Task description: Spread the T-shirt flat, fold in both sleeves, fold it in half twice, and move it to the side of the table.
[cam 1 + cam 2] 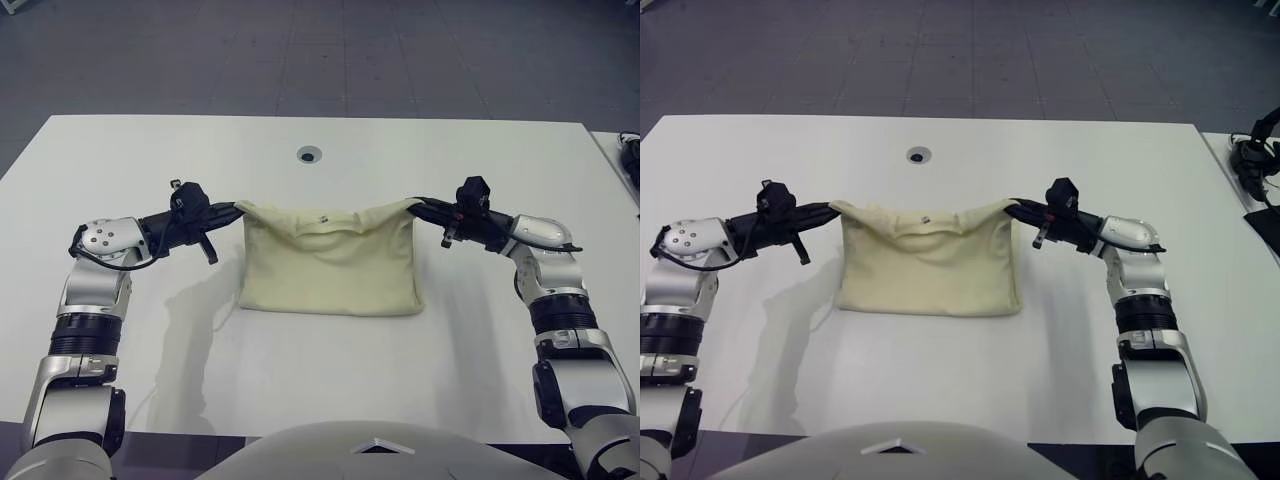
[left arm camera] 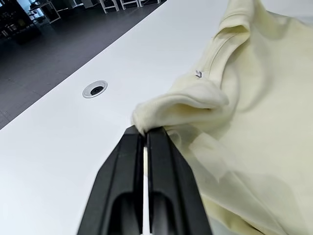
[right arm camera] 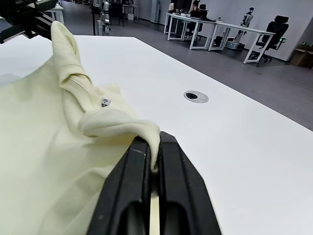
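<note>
A pale yellow T-shirt (image 1: 330, 262) is folded into a compact rectangle at the middle of the white table (image 1: 320, 380). Its far edge is lifted and stretched between both grippers, while the near edge rests on the table. My left gripper (image 1: 238, 208) is shut on the shirt's far left corner (image 2: 142, 117). My right gripper (image 1: 418, 205) is shut on the far right corner (image 3: 146, 128). The collar with a small tag (image 3: 104, 102) faces up between them.
A round cable grommet (image 1: 309, 154) sits in the table beyond the shirt. Dark gear (image 1: 1250, 160) lies on a neighbouring surface at the far right. Bare tabletop lies to both sides and in front of the shirt.
</note>
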Available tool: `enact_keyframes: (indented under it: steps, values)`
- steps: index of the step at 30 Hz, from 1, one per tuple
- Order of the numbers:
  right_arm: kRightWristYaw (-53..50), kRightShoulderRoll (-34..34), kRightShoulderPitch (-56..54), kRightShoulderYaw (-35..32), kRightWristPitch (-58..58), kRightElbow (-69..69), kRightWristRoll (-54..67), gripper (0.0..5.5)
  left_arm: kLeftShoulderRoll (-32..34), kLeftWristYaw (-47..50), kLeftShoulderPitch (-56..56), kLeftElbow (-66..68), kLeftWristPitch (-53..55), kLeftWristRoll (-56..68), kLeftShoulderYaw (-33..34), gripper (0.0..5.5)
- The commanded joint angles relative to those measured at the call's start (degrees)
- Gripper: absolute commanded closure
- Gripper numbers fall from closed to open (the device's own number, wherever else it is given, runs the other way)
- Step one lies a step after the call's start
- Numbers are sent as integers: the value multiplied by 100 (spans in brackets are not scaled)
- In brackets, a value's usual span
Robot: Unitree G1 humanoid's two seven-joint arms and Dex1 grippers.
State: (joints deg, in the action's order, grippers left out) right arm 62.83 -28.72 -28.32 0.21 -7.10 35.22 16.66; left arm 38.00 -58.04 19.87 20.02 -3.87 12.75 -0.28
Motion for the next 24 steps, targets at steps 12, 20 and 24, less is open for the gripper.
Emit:
enact_keyframes:
  steps: [12, 20, 24]
  values:
    - [-2874, 294, -575, -186, -1081, 1250, -1309, 320, -920, 2634, 785, 1363, -78, -395, 709, 380]
    - [-2360, 308, -80, 67, -1488, 231, -1339, 201, -771, 2692, 126, 700, -19, -196, 1155, 256]
    - [-2261, 95, -308, 627, -1712, 384, -2105, 137, -809, 2852, -206, -446, 9, -105, 1311, 189]
